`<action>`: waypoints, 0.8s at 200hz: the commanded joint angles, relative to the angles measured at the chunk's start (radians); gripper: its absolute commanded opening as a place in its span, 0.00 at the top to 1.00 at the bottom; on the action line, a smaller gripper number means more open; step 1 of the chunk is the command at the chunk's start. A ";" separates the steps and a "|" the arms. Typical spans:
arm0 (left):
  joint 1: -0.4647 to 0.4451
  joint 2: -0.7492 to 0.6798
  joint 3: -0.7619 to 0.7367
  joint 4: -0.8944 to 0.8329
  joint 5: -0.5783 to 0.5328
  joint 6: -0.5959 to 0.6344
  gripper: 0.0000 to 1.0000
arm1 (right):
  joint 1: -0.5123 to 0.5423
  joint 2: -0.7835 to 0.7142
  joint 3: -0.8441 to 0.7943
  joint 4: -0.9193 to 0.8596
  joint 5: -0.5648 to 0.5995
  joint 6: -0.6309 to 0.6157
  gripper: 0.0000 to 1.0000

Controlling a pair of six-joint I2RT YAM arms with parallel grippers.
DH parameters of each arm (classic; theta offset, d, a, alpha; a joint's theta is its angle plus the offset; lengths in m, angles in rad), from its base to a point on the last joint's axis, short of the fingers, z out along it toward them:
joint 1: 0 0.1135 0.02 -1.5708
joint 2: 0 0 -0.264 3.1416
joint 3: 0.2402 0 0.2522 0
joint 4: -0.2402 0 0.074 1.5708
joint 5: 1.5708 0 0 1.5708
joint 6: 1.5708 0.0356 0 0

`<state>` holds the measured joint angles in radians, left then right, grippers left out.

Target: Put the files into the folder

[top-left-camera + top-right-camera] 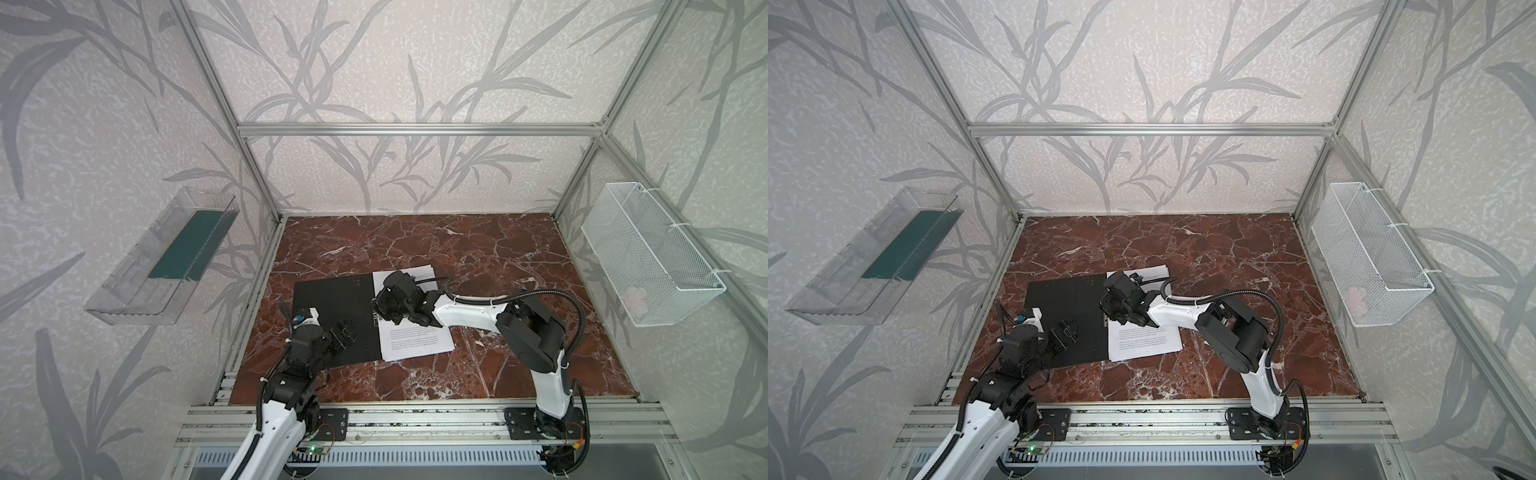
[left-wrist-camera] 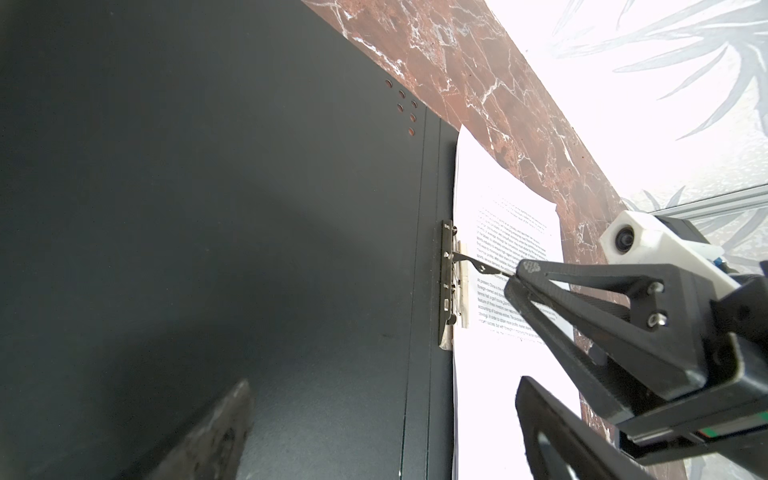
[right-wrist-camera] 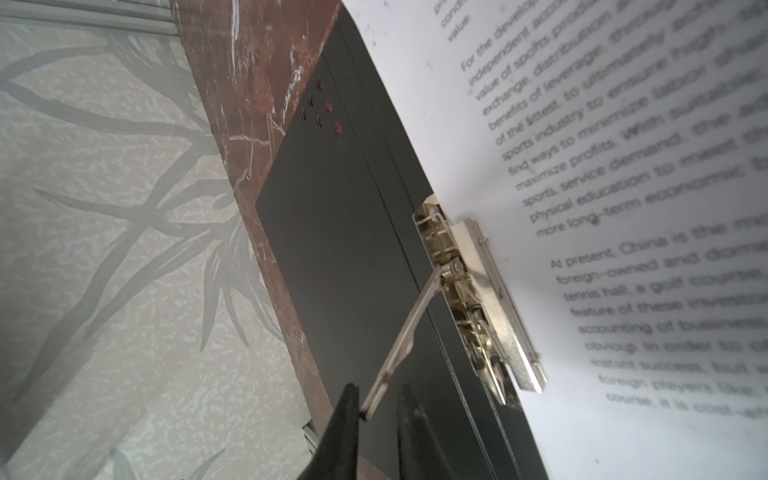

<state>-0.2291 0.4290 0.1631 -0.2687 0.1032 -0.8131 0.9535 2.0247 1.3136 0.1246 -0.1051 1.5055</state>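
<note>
On the worktop, files lie at the open folder's clip. Its lever is bracketed by the nearly closed right gripper; left gripper spread, empty. A slipped lever could leave sheets unclamped.

The folder is showing a matt black, faintly grained inside; its clip bar is gleaming as polished metal, one plate knurled; the files are looking like matt white paper; the table is shining, glossy red-brown marble veined white; the tray is showing clear plastic; the basket is showing white-coated wire mesh; the frame is looking like brushed aluminium.
</note>
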 commanded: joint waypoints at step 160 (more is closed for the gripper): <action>-0.013 0.278 0.049 0.250 0.214 0.014 0.01 | -0.056 -0.177 -0.234 0.118 0.086 -0.059 1.00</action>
<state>-0.2314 0.6643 0.1669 -0.1173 0.2451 -0.8040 0.9264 1.9209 1.1248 0.2569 -0.0570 1.5021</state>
